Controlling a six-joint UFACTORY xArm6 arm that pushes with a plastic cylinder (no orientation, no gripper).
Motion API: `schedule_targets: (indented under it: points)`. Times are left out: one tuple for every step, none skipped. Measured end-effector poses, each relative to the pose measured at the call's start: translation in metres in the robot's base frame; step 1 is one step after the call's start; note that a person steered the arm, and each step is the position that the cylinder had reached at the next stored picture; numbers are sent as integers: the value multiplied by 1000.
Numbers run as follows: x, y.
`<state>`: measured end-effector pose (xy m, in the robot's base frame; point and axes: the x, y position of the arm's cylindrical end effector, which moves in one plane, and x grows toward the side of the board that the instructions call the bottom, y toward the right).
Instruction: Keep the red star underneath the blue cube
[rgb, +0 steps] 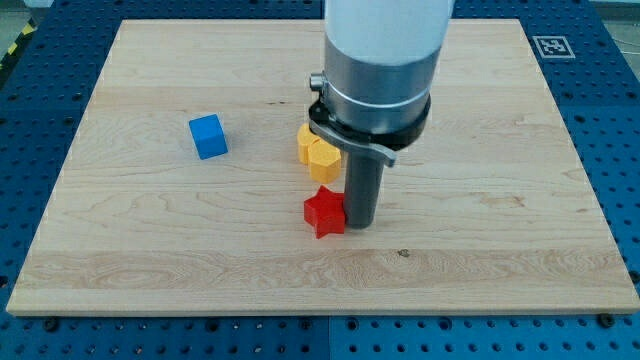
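The red star (324, 212) lies near the middle of the wooden board (150, 240), a little toward the view's bottom. The blue cube (208, 136) sits to the view's upper left of the star, well apart from it. My tip (358, 223) stands right against the star's right side. The arm's grey and white body rises above the rod and hides part of the board behind it.
Two yellow blocks (318, 151) lie touching each other just above the red star, partly hidden by the arm's collar. A black and white marker tag (552, 46) is at the board's upper right corner. Blue perforated table surrounds the board.
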<state>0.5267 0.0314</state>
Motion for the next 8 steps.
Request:
schedule_targets:
  points:
    - [-25,-7]
    - [-45,-14]
    - [-47,-21]
    - [-28,-15]
    - [16,1]
    - [31,5]
    - [31,5]
    - [34,-9]
